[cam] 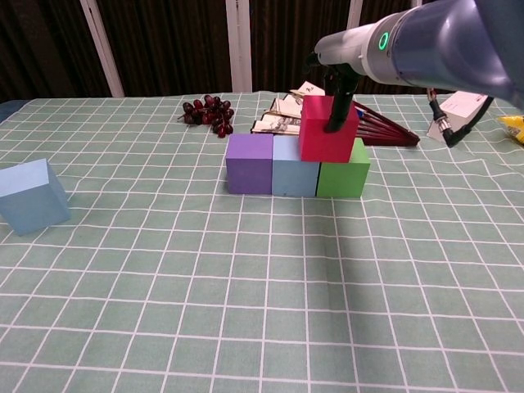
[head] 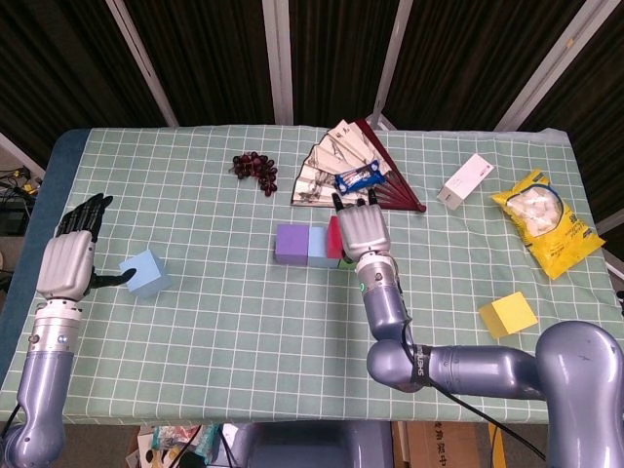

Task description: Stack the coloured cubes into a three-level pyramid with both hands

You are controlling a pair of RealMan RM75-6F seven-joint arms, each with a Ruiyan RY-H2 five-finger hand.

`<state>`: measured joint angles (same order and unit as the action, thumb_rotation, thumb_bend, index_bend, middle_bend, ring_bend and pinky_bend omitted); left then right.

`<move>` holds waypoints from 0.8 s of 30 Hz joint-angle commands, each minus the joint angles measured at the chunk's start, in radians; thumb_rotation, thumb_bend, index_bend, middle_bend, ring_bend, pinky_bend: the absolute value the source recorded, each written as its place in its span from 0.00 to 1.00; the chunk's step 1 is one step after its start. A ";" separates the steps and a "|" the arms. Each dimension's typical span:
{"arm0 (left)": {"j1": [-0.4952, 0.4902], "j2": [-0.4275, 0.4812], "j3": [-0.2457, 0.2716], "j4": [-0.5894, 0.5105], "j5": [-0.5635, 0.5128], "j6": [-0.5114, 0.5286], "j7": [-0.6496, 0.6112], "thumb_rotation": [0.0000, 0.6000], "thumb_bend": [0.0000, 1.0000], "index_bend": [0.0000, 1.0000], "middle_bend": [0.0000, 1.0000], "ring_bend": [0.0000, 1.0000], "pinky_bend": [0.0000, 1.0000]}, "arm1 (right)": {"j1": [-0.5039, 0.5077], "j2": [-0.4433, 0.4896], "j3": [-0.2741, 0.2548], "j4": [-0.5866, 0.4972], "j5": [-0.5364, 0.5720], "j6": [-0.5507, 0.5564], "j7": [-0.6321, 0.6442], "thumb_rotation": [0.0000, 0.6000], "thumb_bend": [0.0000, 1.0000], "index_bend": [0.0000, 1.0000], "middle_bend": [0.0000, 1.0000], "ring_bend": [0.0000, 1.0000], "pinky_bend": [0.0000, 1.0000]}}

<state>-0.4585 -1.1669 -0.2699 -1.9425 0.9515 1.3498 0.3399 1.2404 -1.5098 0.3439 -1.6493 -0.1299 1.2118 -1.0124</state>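
**Chest view: red cube on the second level, in the right hand**

In the chest view, three cubes stand touching in a row on the tabletop (cam: 164,327): the purple cube (cam: 249,164), the middle blue cube (cam: 295,168) and the green cube (cam: 343,178). The red cube (cam: 326,129) sits on top, across the blue and green ones. The right hand (head: 362,230) is over it, fingers (cam: 336,102) closed on the red cube. The left hand (head: 68,261) is at the left side of the tabletop, fingers spread, thumb just beside the light blue cube (head: 144,273); it holds nothing. The yellow cube (head: 508,314) lies well apart, on the right.
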 commanded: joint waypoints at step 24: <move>-0.002 0.002 0.000 -0.003 -0.009 -0.001 0.007 1.00 0.05 0.00 0.03 0.05 0.06 | -0.014 -0.011 -0.003 0.007 -0.009 -0.008 0.011 1.00 0.33 0.00 0.39 0.21 0.00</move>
<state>-0.4606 -1.1646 -0.2695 -1.9459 0.9423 1.3488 0.3474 1.2272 -1.5205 0.3414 -1.6420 -0.1386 1.2044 -1.0016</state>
